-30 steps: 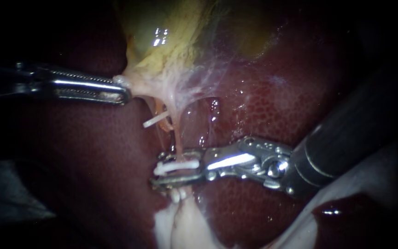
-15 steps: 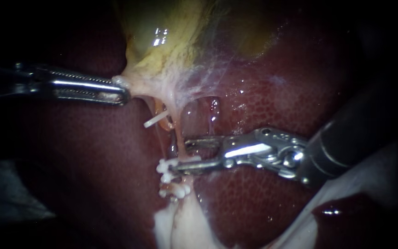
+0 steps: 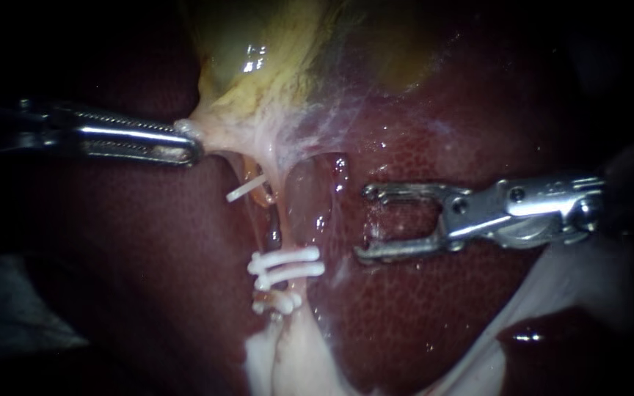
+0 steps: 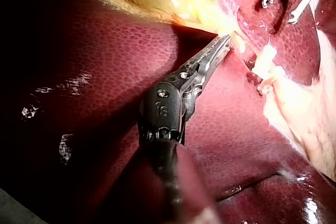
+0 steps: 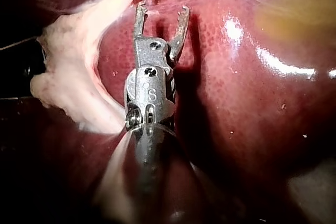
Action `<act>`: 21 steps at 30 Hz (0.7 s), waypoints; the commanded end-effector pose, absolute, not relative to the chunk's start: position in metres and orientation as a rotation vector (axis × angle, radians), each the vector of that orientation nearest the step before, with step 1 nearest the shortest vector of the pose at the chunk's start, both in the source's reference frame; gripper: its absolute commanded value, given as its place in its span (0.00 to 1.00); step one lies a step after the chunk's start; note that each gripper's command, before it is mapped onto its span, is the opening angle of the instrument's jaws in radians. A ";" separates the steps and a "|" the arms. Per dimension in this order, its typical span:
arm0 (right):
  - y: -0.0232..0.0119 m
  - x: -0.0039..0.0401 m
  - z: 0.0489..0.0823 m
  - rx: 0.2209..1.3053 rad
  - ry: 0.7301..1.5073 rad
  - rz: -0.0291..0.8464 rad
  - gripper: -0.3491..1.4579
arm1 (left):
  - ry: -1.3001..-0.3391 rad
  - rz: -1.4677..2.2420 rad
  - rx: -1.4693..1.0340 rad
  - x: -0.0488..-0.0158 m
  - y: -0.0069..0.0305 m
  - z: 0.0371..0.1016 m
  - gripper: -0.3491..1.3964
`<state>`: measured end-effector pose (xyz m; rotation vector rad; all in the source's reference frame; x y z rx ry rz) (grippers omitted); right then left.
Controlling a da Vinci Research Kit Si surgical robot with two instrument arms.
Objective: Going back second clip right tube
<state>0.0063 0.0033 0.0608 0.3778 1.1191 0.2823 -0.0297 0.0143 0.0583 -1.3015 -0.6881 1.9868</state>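
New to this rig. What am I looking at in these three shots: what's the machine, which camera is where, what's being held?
It is a surgical robot working on a pig's liver and gallbladder that lie outside the body. The wide picture comes from the endoscope, a camera close to the tissue. The other two come from a camera on each arm, looking along that arm's own instrument. The left instrument has its jaws shut on the gallbladder's lower edge. The right instrument hangs over the liver, jaws open and empty. Small white clips sit across a thin tube below the gallbladder.
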 end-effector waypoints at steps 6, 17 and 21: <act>0.0032 0.0050 0.0595 0.361 1.135 0.214 0.47 | -0.692 1.988 -1.303 -0.0297 0.0143 0.0586 0.00; 0.0038 0.0044 0.0576 0.398 1.156 0.173 0.47 | -0.671 1.992 -1.305 -0.0312 0.0138 0.0612 0.00; 0.0038 0.0044 0.0576 0.398 1.156 0.173 0.47 | -0.667 2.004 -1.297 -0.0322 0.0135 0.0627 0.00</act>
